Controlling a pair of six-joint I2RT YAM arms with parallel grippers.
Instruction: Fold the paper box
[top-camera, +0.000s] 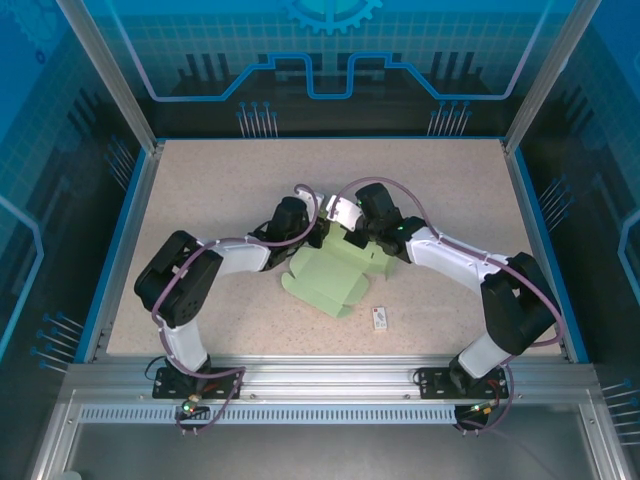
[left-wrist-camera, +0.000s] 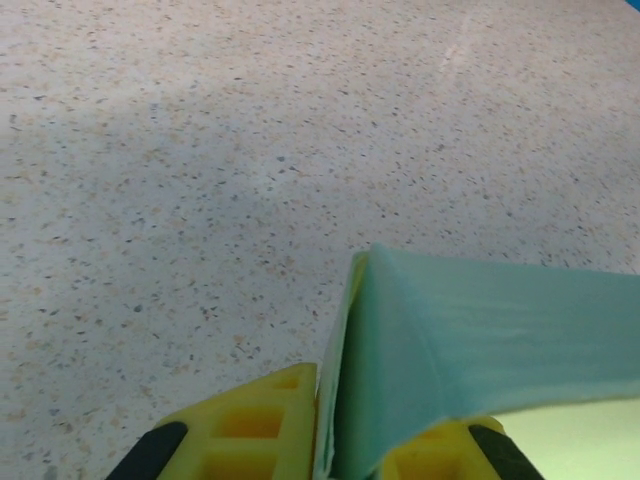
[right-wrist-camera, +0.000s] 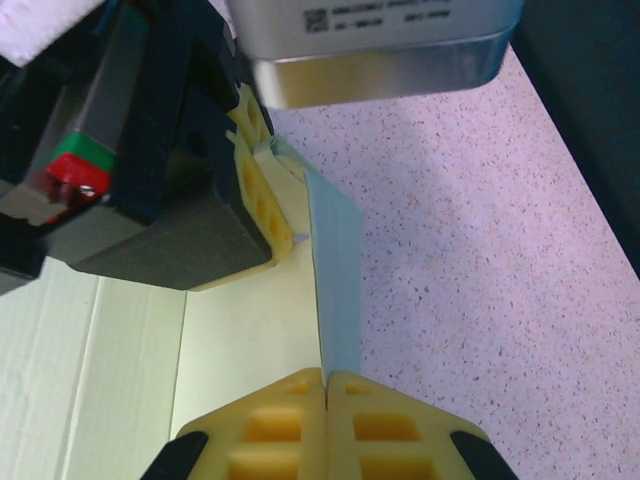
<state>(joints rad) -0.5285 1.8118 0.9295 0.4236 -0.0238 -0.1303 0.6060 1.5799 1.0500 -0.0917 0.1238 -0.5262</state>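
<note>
Two grippers meet over the paper box (top-camera: 335, 282), a pale mint-green card cut-out lying near the middle of the speckled surface (top-camera: 210, 190), with a small white tag (top-camera: 380, 318) just beside its near edge. The left gripper (left-wrist-camera: 350, 430) is nearly closed, its yellow fingers pinching a raised flap of the card. The right gripper (right-wrist-camera: 326, 385) is fully closed on the thin edge of that same flap (right-wrist-camera: 335, 250). The risk is that two grips this close on one piece of thin card could tear it or crease it off the fold line if the arms pull apart or twist unevenly. The fingers could also knock together, and the rest of the cut-out, which nothing holds down, could lift or slide. The overhead view gives the whole cut-out, the tag and both arms bending inward, but the wrists hide the pinches. The right wrist view shows the left gripper's fingers (right-wrist-camera: 258, 195) just beside its own on the upright flap. The left wrist view shows the card bowing over one finger.
</note>
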